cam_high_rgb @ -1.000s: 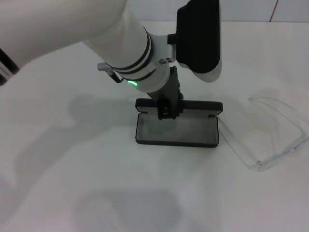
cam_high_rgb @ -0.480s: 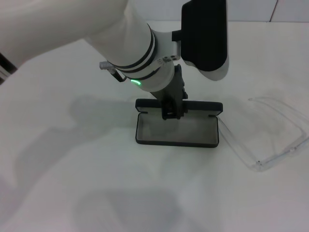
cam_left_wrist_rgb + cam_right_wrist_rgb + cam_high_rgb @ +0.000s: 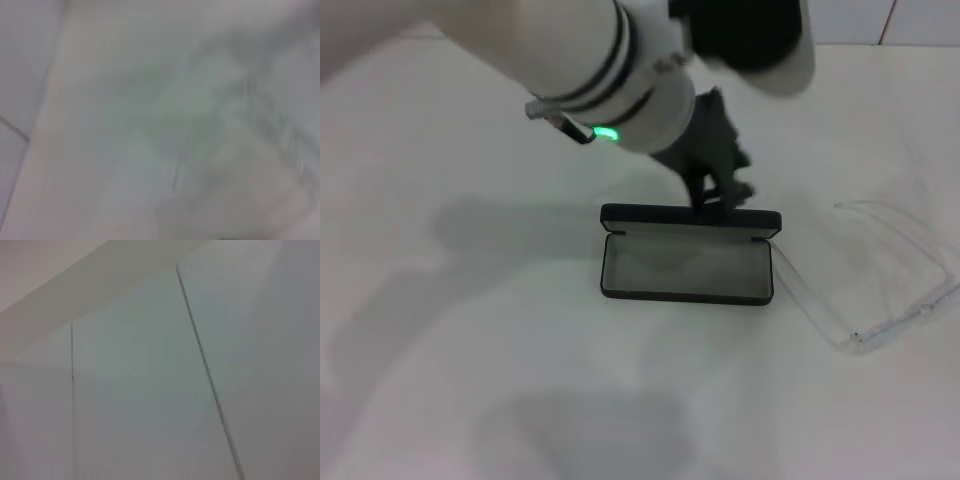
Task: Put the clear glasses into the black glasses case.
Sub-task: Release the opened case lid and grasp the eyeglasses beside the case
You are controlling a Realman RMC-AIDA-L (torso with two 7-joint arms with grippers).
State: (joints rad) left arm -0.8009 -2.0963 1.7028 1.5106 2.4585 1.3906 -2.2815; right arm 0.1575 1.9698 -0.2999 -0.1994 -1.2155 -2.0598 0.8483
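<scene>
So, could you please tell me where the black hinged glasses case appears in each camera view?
Head view: the black hinged glasses case lies open at centre, grey lining up, the left end effector just behind its lid.
Left wrist view: not visible.
Right wrist view: not visible.
Shared landmark: the clear glasses, in the head and left wrist views; the white table may recur.

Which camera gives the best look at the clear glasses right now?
The head view: the glasses lie on the table right of the open case, unobstructed but cut off by the right edge of the picture. The left wrist view shows them blurred, at right; the right wrist view shows only blurred pale surfaces.
</scene>
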